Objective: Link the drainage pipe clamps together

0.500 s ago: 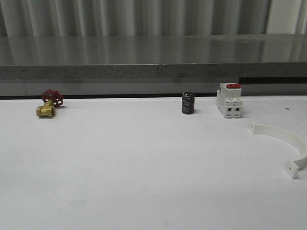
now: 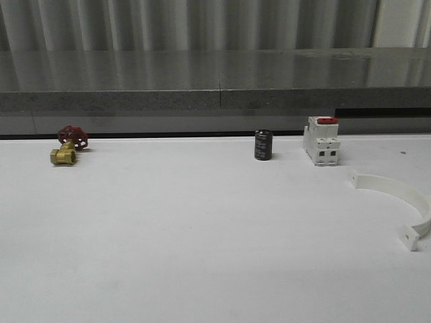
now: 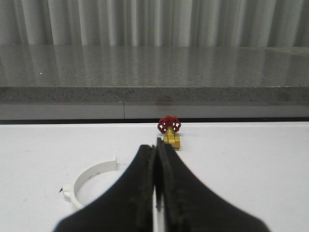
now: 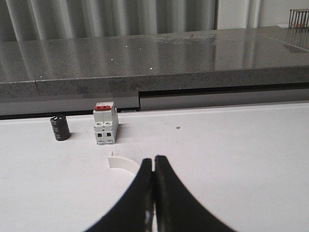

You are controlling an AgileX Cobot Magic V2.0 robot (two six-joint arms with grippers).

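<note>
One white half-ring drainage pipe clamp (image 2: 404, 198) lies flat on the table at the right edge of the front view, its open side facing left. Part of its arc (image 4: 123, 163) shows just beyond my right gripper (image 4: 154, 160), whose black fingers are pressed together on nothing. A second white half-ring clamp (image 3: 89, 181) lies on the table beside my left gripper (image 3: 156, 145), partly hidden behind its fingers. That gripper is shut too, and holds nothing.
A brass valve with a red handwheel (image 2: 67, 147) sits at the back left of the table. A black cylinder (image 2: 263, 145) and a white switch with a red top (image 2: 321, 141) stand at the back right. A grey stone ledge (image 2: 215, 87) runs behind the table.
</note>
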